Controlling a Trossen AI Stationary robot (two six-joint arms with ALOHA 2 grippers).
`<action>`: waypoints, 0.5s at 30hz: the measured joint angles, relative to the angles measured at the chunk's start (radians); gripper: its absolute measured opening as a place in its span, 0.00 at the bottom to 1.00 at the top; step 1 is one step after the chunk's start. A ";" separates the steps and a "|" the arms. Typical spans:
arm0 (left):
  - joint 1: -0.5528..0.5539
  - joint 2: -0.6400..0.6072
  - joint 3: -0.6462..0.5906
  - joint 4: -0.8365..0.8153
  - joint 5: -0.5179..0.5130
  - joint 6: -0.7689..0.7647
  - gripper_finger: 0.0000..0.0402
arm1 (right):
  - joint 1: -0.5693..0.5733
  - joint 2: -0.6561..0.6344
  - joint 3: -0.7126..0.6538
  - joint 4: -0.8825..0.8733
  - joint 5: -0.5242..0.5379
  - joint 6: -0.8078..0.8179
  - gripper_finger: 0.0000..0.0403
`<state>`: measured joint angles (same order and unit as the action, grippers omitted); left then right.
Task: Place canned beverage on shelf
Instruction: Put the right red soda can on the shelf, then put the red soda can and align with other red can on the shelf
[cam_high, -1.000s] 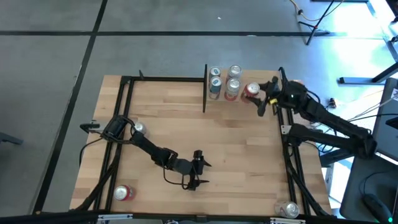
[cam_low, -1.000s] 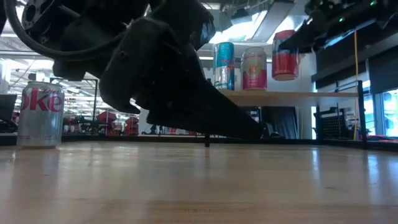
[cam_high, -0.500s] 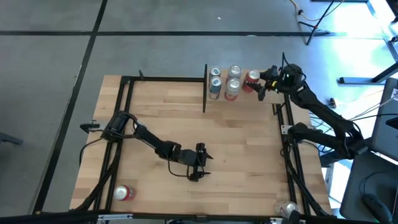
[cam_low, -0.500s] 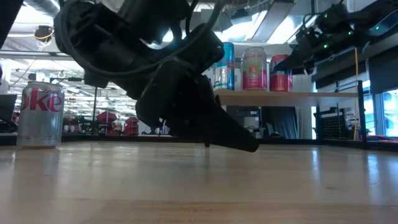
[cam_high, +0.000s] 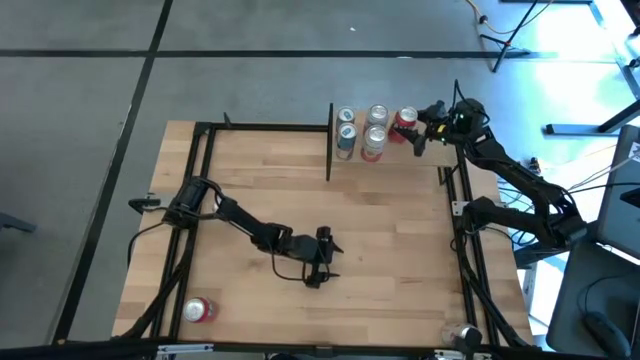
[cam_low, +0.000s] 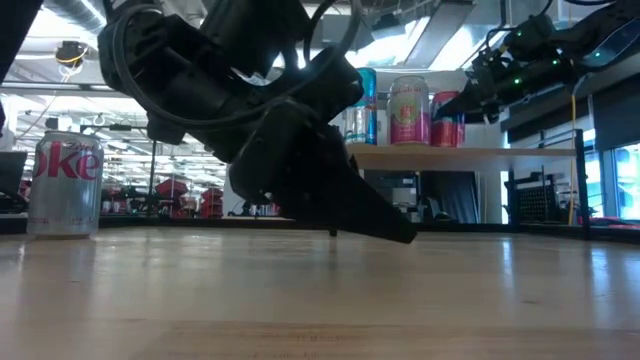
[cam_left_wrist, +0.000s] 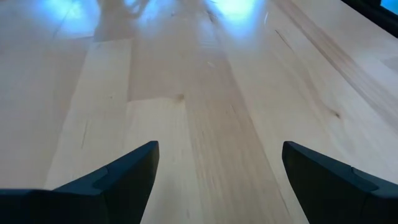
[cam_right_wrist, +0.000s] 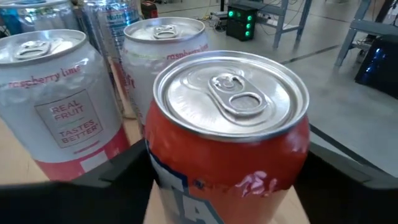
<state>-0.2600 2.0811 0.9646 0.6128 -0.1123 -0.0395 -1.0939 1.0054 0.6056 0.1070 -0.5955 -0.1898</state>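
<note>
The red can (cam_high: 405, 124) stands at the right end of the shelf (cam_low: 455, 155), upright, just beside the raspberry cans (cam_right_wrist: 163, 56) already there. Against the view one second ago it has travelled: then it hung above and short of the shelf board, clear of the row; half a second ago it was level with the row; now it sits in line with the others, its base at or on the board. From the low view I cannot confirm that its full weight is down. My judgement: the placing is all but complete, and only release and withdrawal remain.

My right jaws (cam_high: 418, 130) are opening around the red can, one finger on each side of its body, as the right wrist view shows. Their spread is widening to let the can go. The nearest raspberry can stands close alongside, so opening calls for care.

My left jaws (cam_high: 318, 260) hover low over the middle of the desk (cam_high: 400, 250), spread wide and holding nothing. They have shifted only slightly in the last second.

Other cans noted: one at the desk's front left corner (cam_high: 197, 310), one at the front right (cam_high: 461, 335).
</note>
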 joint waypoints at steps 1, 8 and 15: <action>-0.001 0.000 0.000 0.000 0.001 0.000 0.83 | 0.000 0.000 0.000 0.000 0.001 0.001 0.79; 0.000 0.000 0.000 0.000 0.000 0.001 0.83 | 0.001 -0.028 0.002 0.007 0.000 0.008 0.95; 0.000 0.000 0.000 0.000 0.000 0.024 0.83 | 0.001 -0.134 0.122 -0.131 0.000 0.028 0.88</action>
<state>-0.2600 2.0811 0.9646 0.6128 -0.1123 -0.0158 -1.0927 0.8709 0.7277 -0.0239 -0.5957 -0.1616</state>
